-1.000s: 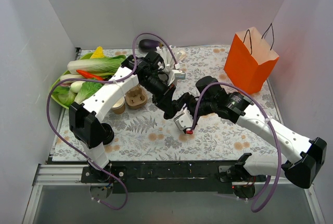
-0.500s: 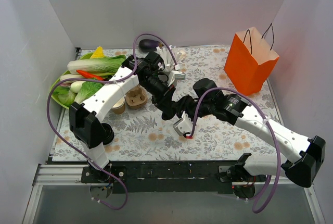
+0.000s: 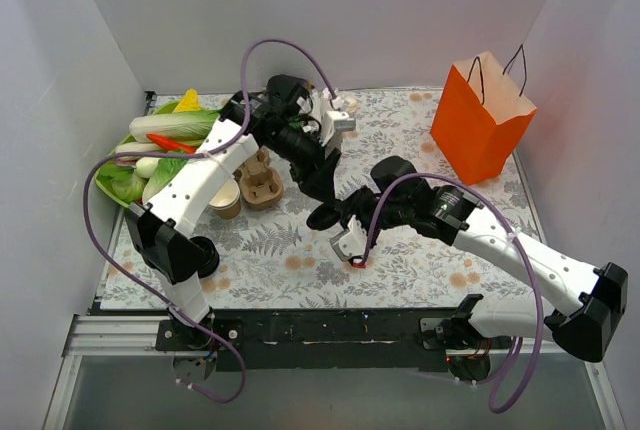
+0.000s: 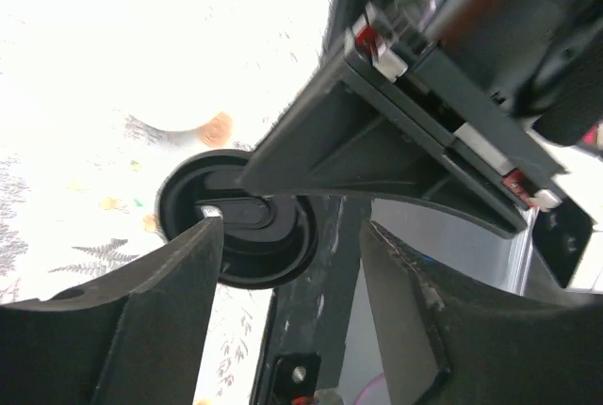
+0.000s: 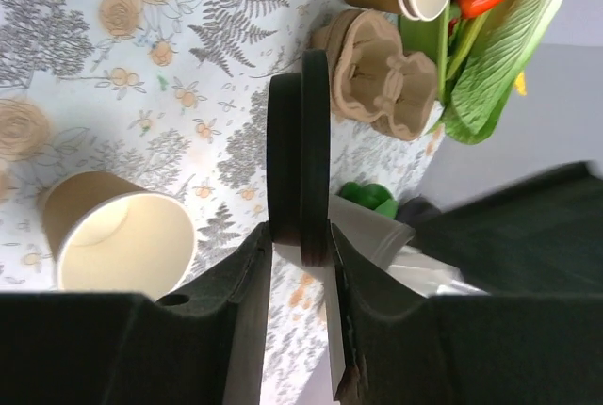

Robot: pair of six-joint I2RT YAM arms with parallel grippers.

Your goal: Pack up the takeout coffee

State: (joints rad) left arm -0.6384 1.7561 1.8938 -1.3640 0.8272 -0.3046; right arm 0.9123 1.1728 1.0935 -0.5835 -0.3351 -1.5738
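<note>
Right of the carrier (image 5: 377, 66), a little nearer the arm bases, the black lid (image 5: 300, 141) hangs on edge above the table, off its cup (image 5: 118, 231). The right gripper (image 5: 300, 235) has its fingers clamped across the lid's rim, one on each face. The left gripper (image 4: 289, 235) is just beside the lid with its fingers (image 4: 160, 301) apart, holding nothing. The cup sits open-mouthed on the table beyond the lid from the carrier, clear of both grippers; its inside looks bare.

The lid is likely thin plastic: light, slick and springy, so an edge pinch could let it swivel. It probably needs laying flat over the mouth and pressing evenly to snap on. The kraft cup looks light and soft-walled, and would dent if squeezed hard near the open rim. Once lidded, the rim should stiffen, and the wall just under the lid seems the best place for a gentle hold. The bag (image 3: 480, 120) stands well apart from the carrier, to the far right.
</note>
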